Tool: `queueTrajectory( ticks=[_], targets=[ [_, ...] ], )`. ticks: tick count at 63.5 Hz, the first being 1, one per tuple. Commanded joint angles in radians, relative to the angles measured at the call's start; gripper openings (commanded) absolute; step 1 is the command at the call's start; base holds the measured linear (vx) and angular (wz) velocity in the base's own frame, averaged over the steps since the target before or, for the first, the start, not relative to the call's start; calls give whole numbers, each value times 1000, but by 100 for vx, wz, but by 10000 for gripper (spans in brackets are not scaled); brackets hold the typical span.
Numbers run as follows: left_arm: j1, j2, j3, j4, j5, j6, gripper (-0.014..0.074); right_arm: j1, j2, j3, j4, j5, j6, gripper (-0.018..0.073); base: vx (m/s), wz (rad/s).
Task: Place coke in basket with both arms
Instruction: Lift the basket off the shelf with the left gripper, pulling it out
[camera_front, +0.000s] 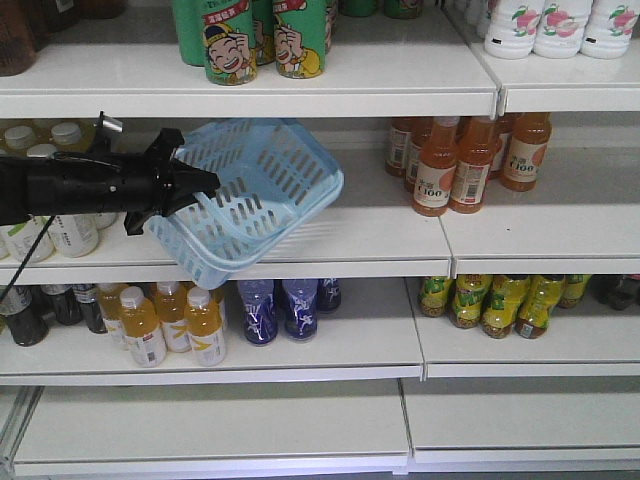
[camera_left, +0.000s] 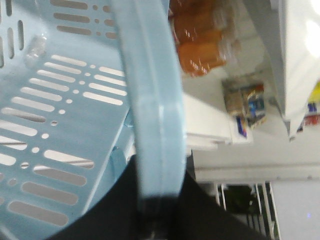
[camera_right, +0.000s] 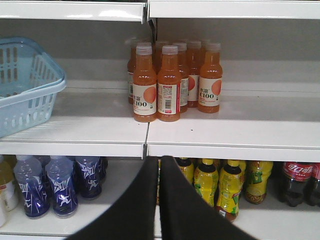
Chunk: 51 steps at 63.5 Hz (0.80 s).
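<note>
Light blue slotted basket (camera_front: 262, 190) is tilting on the middle shelf (camera_front: 380, 235), with the left gripper (camera_front: 208, 181) pinching its handle. Coke (camera_right: 298, 181), dark with a red label, is standing far right on the lower shelf (camera_right: 280, 224). Right gripper (camera_right: 159, 195) is hanging with fingers pressed together, apart from both.

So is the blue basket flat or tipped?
Tipped. The basket slants, one side low at the shelf edge, the other raised away from where the left pincer holds its handle.

I see juice bottles (camera_front: 465, 165) right of the basket (camera_front: 262, 190), cans (camera_front: 265, 38) shelved above it, the coke (camera_right: 298, 182) lower right.
</note>
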Motion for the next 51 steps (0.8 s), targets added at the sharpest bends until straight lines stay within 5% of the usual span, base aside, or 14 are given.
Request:
queueTrajectory(
  ticks=[1, 13, 32, 39, 51],
  targets=[
    [-8, -105, -27, 75, 136, -53, -8, -3, -18, 11, -9, -77, -7, -5, 0, 0],
    [-37, -249, 4, 290, 180, -119, -8, -3, -18, 11, -9, -77, -7, -5, 0, 0],
    [-143, -543, 313, 284, 151, -91, -8, -3, -18, 11, -9, -77, -7, -5, 0, 0],
    [-194, -649, 458, 223, 110, -83, -8, -3, -18, 11, -9, -77, -7, -5, 0, 0],
    [-259, -826, 617, -33, 89, 1, -8, -3, -18, 11, -9, -77, -7, -5, 0, 0]
  ],
)
